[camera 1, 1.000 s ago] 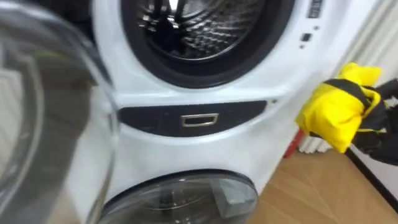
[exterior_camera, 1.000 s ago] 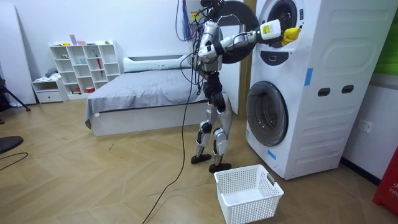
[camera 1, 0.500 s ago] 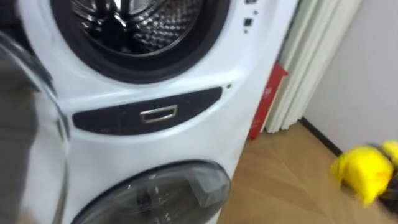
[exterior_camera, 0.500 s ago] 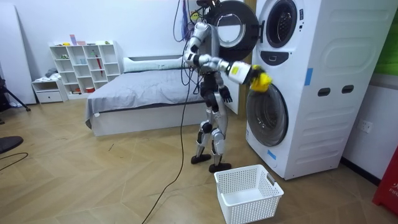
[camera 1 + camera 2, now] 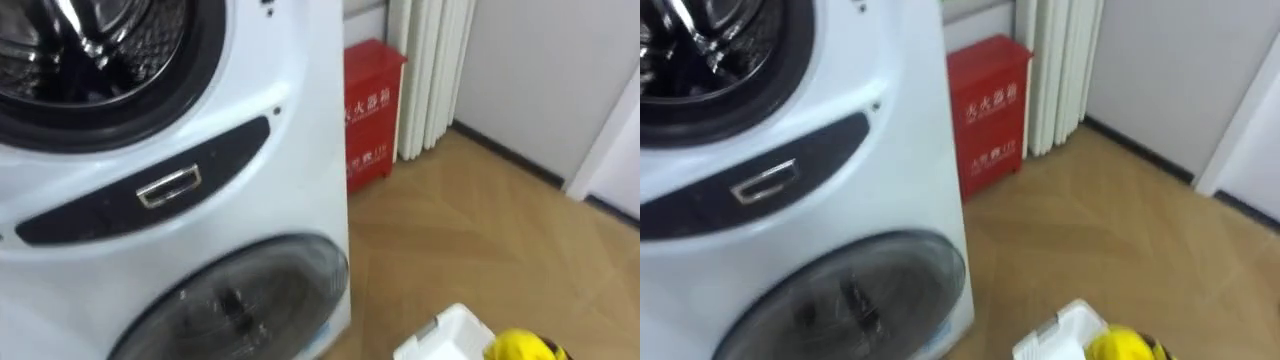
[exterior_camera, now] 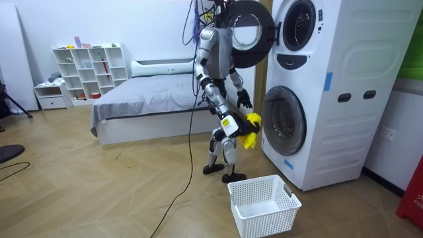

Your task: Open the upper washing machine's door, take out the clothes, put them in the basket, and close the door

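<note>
Fingers of the right hand (image 6: 240, 121) are curled round a yellow garment (image 6: 251, 124), held low at about hip height in front of the robot, clear of the drum. In the eye views the garment shows at the bottom edge, just beside a corner of the white basket (image 5: 441, 338). The left hand (image 6: 244, 99) hangs a little higher, close to the body, and its grip cannot be told.

The robot stands upright facing two stacked machines. The upper washing machine (image 5: 285, 70) has its round door (image 6: 248, 30) swung open towards the room view's left. The lower washing machine (image 5: 230, 300) has its dark glass door closed. The basket stands on the wooden floor (image 5: 480, 230) near the lower machine's front corner, by the robot's feet. A red box (image 5: 372, 110) sits on the floor against the machine's far side, with white curtain folds (image 5: 430, 70) beside it. A bed (image 6: 145, 99) lies behind the robot.
</note>
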